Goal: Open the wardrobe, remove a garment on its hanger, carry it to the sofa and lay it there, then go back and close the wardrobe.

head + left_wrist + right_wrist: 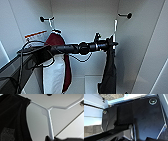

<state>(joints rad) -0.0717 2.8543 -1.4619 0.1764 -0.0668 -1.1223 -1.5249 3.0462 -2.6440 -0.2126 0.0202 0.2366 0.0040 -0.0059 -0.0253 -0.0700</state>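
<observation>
Stretching in from the near left of the head view, the robot's black left arm (67, 48) with its looping cables reaches across the open interior of the tall white wardrobe (140, 42). At the arm's far end the left gripper (113, 44) sits right at the top of the long plain black garment (109, 72), which hangs straight down below it on the right side of the cupboard. Just above the gripper a thin pale hanger (115, 27) rises as a bright vertical strip. On the left, a maroon jacket with white sleeves (56, 67) hangs from a dark peg (42, 19); a matching peg (128, 15) sits high on the right wall.

Over to the left wrist view: the hanger's (50, 122) pale stem runs up to a fork, one shoulder disappearing into the black garment (12, 119) that shows a faint printed logo. The stem's lower end meets dark gripper parts, so the grip looks clamped on it, though the fingers are barely visible.

Right wrist view now: dark robot plate against white panels (92, 112), and whether that gripper is clenched or released I cannot tell.
</observation>
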